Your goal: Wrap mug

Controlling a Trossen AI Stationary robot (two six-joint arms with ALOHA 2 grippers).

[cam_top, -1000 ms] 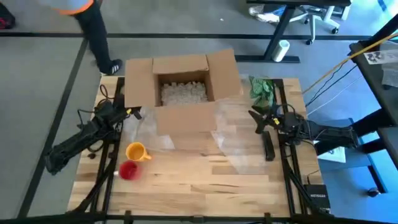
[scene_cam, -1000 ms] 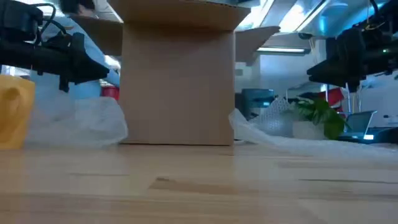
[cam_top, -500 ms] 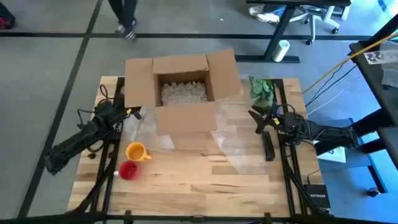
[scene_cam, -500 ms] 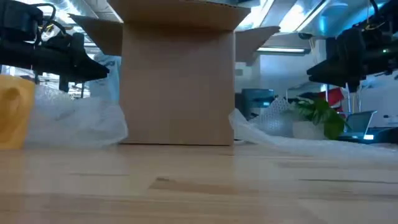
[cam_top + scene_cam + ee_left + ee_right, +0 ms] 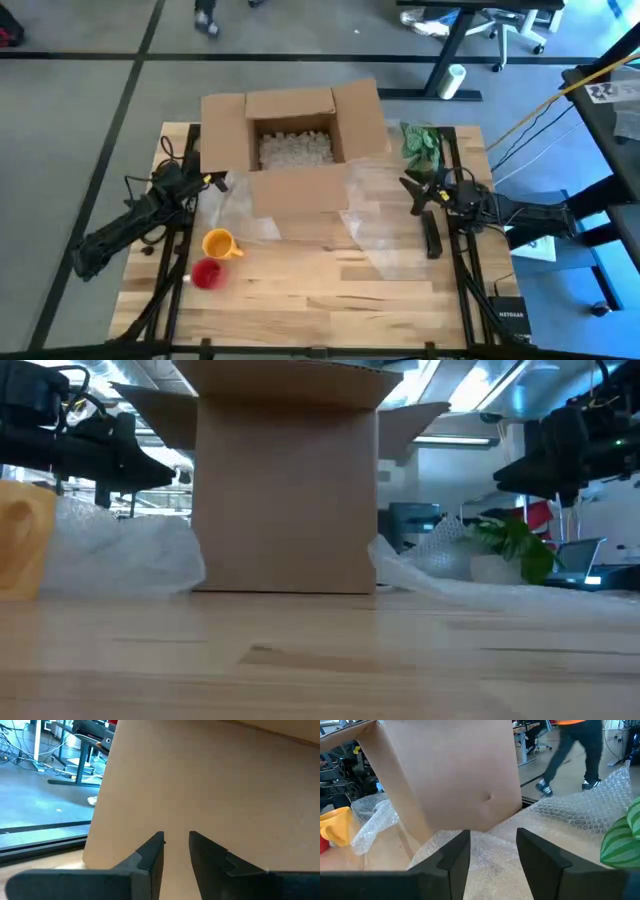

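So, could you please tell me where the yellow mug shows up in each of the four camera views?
High view: the yellow mug stands near the table's left edge, just behind the red cup.
Low view: at the far left edge, cut off by the frame.
Left wrist view: not in it; the cardboard box fills the picture.
Right wrist view: at the far left edge, beside bubble wrap.
Shared landmark: the cardboard box.

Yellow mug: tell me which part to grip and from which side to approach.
Grip the yellow mug by its rim, probably from above. It stands upright with its mouth open upward and its handle pointing toward the table's middle. The red cup sits close on its near side, so a side approach looks crowded. The left end effector is nearest.
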